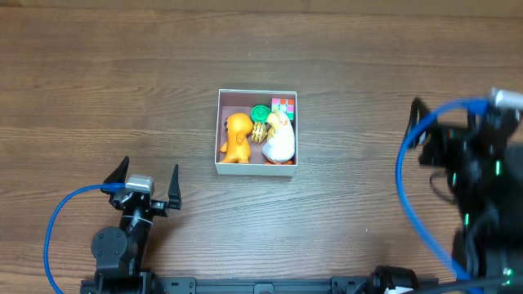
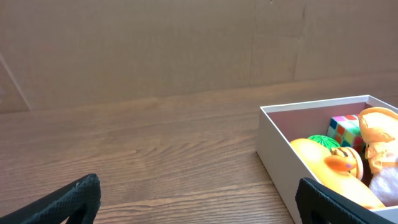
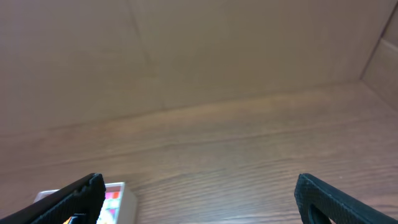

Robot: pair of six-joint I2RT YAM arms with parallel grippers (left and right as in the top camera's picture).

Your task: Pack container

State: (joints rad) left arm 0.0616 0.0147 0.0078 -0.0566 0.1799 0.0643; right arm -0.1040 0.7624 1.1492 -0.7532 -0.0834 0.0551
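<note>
Now, at the near left, the left gripper [image 1: 149, 173] stands wide and empty over the table [image 1: 98, 73]. Mid-table sits the container [image 1: 255, 169], holding an orange toy [image 1: 237, 137], a green piece [image 1: 260, 113], a cube [image 1: 283, 106] and a white toy [image 1: 280, 145]. Far right, the right gripper [image 3: 199, 183] gapes wide, empty.

**Left arm** [image 1: 133, 222]: black housing with 1 round joint cap [image 1: 109, 242]. A silver block [image 1: 139, 184] sits behind the left tool [image 1: 147, 175]. This tool carries 2 black, pointed fingers [image 1: 174, 186]. The left cable [image 1: 51, 233] is blue and forms 1 loop from the block.

**Right arm** [image 1: 478, 196]: black housing with small green lights [image 1: 467, 219]. The right cable [image 1: 402, 175] is blue and leads to a white connector [image 1: 507, 98]. The right tool [image 3: 198, 190] has 2 black, matte fingers with a fine surface texture.
</note>
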